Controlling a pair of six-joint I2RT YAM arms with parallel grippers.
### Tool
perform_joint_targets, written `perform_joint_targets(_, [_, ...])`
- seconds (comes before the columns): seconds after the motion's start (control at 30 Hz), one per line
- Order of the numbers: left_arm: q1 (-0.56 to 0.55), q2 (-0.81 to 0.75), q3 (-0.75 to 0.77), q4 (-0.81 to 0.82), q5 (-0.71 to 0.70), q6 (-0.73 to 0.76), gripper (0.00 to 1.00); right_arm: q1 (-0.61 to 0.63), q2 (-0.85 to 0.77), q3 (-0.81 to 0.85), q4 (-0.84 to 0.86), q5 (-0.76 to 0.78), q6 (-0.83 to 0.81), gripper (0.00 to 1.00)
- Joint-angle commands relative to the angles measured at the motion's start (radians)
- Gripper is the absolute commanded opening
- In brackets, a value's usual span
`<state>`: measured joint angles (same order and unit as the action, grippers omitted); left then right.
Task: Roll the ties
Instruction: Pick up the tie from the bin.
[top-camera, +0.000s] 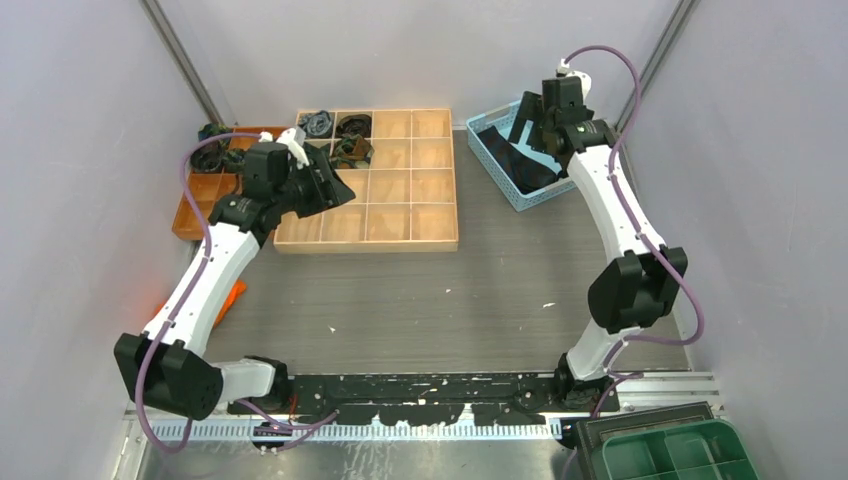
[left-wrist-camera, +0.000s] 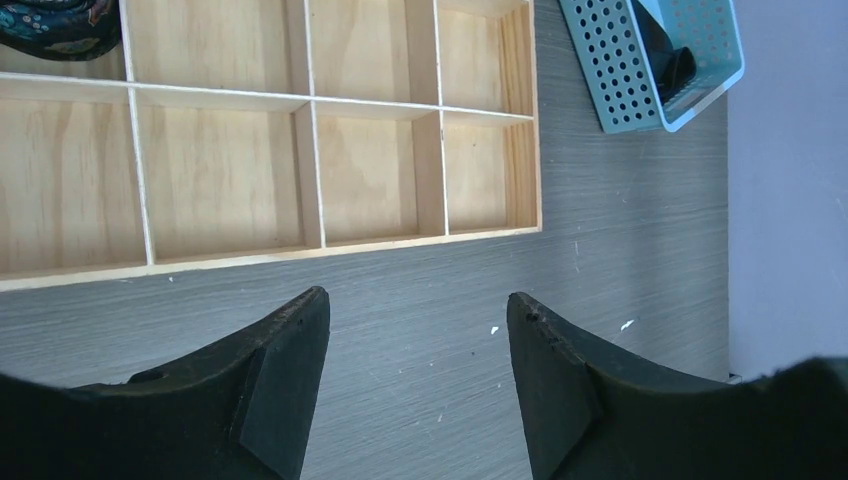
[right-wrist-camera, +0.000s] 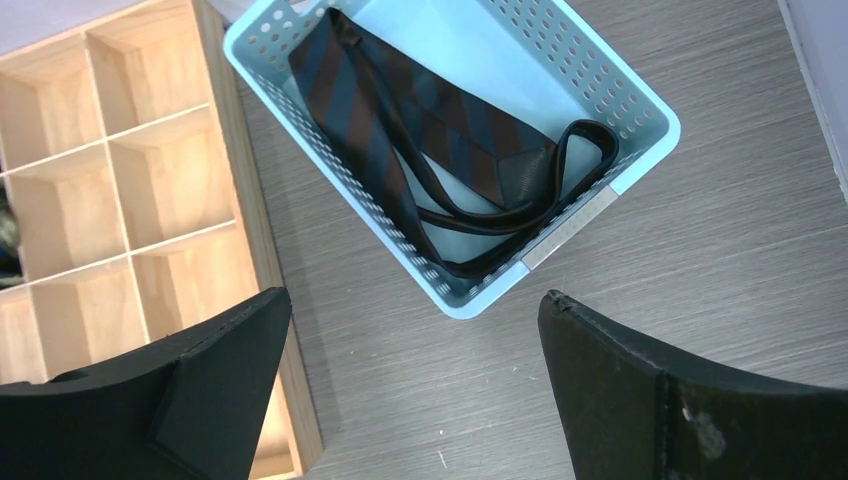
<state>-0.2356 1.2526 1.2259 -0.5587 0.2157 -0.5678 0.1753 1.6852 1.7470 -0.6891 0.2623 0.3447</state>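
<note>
At the far left of the overhead view, a brown divided tray (top-camera: 190, 215) holds dark coiled ties (top-camera: 210, 155), which neither wrist camera catches. An orange object (top-camera: 232, 298) lies lower down, beside the left arm. The left gripper (left-wrist-camera: 418, 300) hovers over the near left part of the wooden grid tray (top-camera: 400, 240). Its jaws are apart, with only bare tabletop (top-camera: 450, 300) showing between them. Three rolled ties (top-camera: 352, 125) fill cells at the grid's upper left. The left wrist view shows just one patterned roll (left-wrist-camera: 50, 25), in its upper left corner. To the right of the grid, past a strip of bare table, the blue perforated basket (right-wrist-camera: 640, 105) holds an unrolled navy-and-brown striped tie (right-wrist-camera: 440, 110). Its stripes are plain only in the right wrist view. The right gripper (right-wrist-camera: 415, 300) hangs above the basket with its jaws spread wide and nothing in them. Grey walls close in both sides, and a green bin (top-camera: 680, 455) sits at the lower right.
</note>
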Motion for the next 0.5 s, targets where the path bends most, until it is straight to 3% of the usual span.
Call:
perform_joint_targets(0.0, [0.002,0.024,0.033,0.025,-0.011,0.015,0.66,0.003,0.052,0.071,-0.009,0.044,-0.017,1.0])
perform_joint_targets(0.47, [0.002,0.121,0.004,0.061,-0.038,0.048,0.65,0.001,0.525,0.466,-0.054,0.147,-0.054,0.99])
